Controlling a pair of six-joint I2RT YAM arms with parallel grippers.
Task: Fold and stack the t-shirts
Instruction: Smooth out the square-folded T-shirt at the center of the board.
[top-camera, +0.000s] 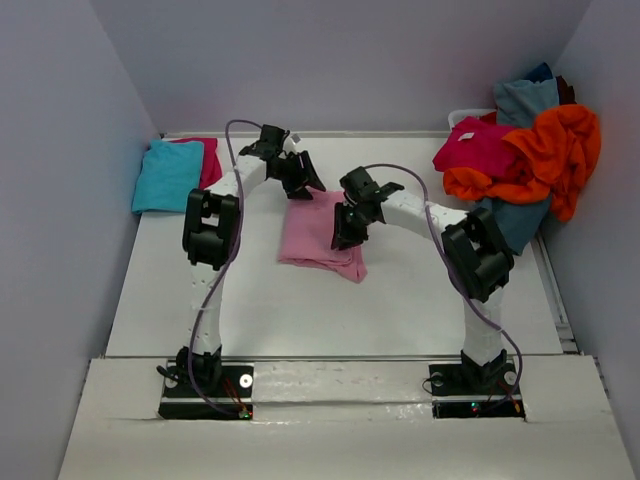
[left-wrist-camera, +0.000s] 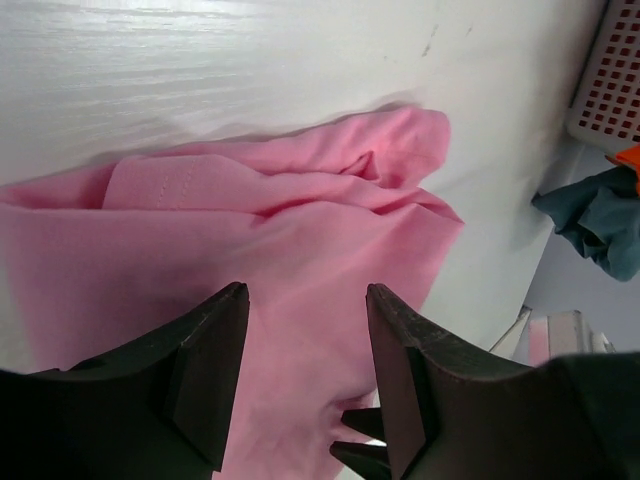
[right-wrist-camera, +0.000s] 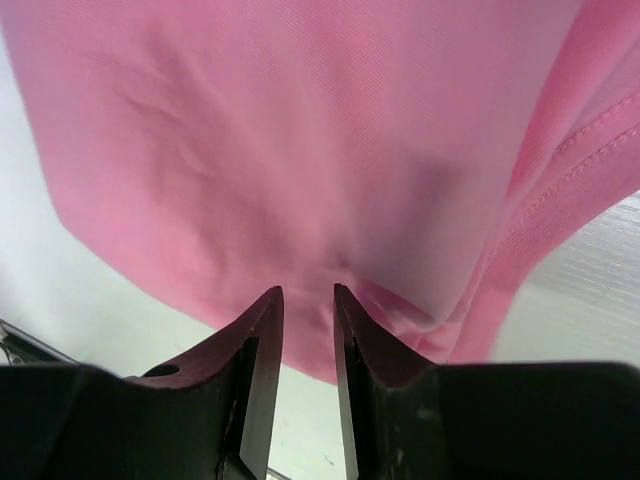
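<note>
Looking at the top view, the pink shirt (top-camera: 318, 236) lies mid-counter (top-camera: 400, 310) between the two arms, folded to a rough rectangle but untidy, with its near right corner bunched. The left jaws are at its far edge, clearly apart, with nothing between them, and the left wrist view shows creased layers of the pink shirt (left-wrist-camera: 250, 250) just ahead. The right jaws are at the shirt's right edge with only a narrow gap, and the pink shirt (right-wrist-camera: 300, 150) is right at their tips. I cannot tell if a layer is pinched or merely touched. The done stack, a turquoise shirt (top-camera: 165, 175) over a magenta shirt (top-camera: 208, 158), sits far left by the wall, well apart. The unfolded heap, with the orange shirt (top-camera: 560, 150) on top and a grey-blue shirt (top-camera: 525, 100) behind, spills from the basket (left-wrist-camera: 610, 80) at far right. My guess is that a last fold or the carry to the stack comes next. Several things could go wrong. One is grabbing only the top layer, so the fold peels open on the lift. Another is one side lifting while the other has no hold, so the cloth drags and skews. The bunched corner could also get folded in, leaving a lump that tips the stack. Soft cloth will also sag and unfold if it's carried by one edge.
</note>
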